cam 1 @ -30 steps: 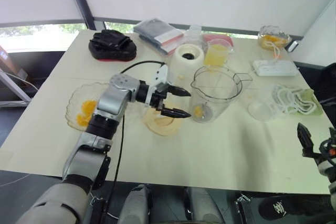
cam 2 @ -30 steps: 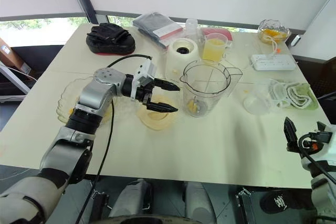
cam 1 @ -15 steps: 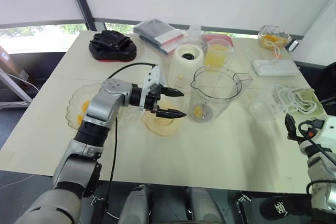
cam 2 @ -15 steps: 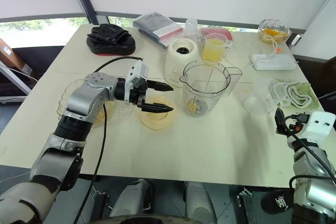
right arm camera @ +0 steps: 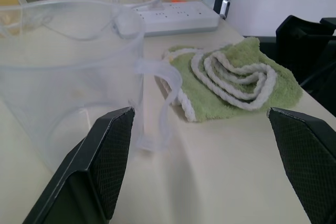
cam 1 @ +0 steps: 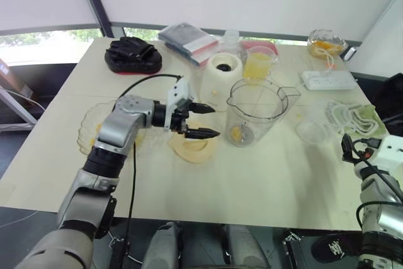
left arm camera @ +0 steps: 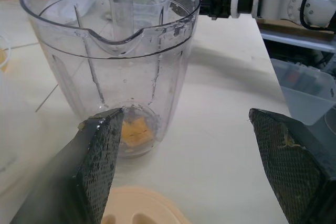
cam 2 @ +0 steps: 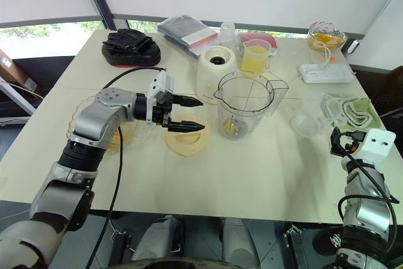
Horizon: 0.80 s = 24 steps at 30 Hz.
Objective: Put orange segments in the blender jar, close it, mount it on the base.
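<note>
The clear blender jar (cam 1: 255,114) stands upright mid-table with an orange segment (left arm camera: 137,131) at its bottom. Its cream lid (cam 1: 192,146) lies flat to the jar's left. The white blender base (cam 1: 223,74) stands behind them. A glass dish (cam 1: 94,133) with orange segments sits at the left. My left gripper (cam 1: 201,121) hovers open over the lid, fingertips pointing at the jar, holding nothing. My right gripper (cam 2: 337,143) is open at the table's right edge, facing a small clear cup (right arm camera: 68,77).
A green cloth with white rope (cam 1: 352,118) lies beside the clear cup. At the back are a power strip (cam 1: 329,80), a glass bowl of orange (cam 1: 326,43), a cup of juice (cam 1: 259,64), packets (cam 1: 189,37) and black gloves (cam 1: 132,55).
My left gripper has drawn back a little to the left, away from the jar, still open. My right arm has come down and inward to the table's right edge.
</note>
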Available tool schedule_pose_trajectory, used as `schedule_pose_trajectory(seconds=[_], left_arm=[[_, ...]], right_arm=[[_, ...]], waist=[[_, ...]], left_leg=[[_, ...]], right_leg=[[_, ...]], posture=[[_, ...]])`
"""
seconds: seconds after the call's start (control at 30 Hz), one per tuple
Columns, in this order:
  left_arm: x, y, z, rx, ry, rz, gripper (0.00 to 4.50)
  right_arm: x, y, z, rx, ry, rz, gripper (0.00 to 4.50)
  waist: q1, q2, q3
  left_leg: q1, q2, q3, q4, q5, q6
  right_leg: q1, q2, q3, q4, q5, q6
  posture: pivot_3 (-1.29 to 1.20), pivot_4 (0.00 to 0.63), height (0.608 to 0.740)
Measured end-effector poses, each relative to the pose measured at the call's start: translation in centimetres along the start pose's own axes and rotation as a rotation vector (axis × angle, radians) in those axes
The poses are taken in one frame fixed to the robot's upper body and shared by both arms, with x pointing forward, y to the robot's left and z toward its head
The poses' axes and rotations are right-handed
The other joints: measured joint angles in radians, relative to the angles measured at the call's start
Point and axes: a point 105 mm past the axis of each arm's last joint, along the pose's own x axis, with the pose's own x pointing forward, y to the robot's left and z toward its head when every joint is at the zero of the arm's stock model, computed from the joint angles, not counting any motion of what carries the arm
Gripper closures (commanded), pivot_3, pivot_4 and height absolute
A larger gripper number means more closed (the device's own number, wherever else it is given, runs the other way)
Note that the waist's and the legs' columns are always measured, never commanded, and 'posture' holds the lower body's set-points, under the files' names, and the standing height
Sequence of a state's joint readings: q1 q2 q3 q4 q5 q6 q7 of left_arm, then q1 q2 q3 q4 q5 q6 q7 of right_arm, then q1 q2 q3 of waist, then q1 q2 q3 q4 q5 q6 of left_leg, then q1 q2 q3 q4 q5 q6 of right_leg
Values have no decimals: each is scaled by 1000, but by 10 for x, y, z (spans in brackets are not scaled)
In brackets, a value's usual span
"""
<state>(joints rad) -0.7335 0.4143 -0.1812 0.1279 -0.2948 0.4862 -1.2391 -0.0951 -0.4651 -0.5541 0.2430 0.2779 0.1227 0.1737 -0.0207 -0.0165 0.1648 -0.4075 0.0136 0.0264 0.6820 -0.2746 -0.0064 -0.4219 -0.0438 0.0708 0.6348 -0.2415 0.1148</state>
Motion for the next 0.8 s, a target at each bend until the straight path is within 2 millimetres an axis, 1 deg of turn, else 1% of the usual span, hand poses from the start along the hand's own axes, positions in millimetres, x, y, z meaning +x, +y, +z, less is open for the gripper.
schedule_pose_trajectory(seconds=[0.1,0.2,0.4,0.8], left_arm=[[0,-2,-4,-7,1,4,540],[-2,-1,-4,-3,8,24,540],[-4,-1,-7,-1,14,42,540],[-8,-2,-10,10,25,58,540]], right_arm=[[2,0,-1,6,2,-4,283],[6,3,-6,10,17,-5,283],[12,5,-8,4,18,-19,283],[26,-1,-4,-17,-9,-73,283]], waist=[[0,0,0],[0,0,0],[-1,1,0],[-2,1,0]], left_leg=[[0,0,0,0,0,0],[0,0,0,0,0,0],[0,0,0,0,0,0],[0,0,1,0,0,0]], right_leg=[[0,0,0,0,0,0],[0,0,0,0,0,0],[0,0,0,0,0,0],[0,0,0,0,0,0]], posture=[[0,150,740],[0,150,740],[0,150,740],[0,150,740]])
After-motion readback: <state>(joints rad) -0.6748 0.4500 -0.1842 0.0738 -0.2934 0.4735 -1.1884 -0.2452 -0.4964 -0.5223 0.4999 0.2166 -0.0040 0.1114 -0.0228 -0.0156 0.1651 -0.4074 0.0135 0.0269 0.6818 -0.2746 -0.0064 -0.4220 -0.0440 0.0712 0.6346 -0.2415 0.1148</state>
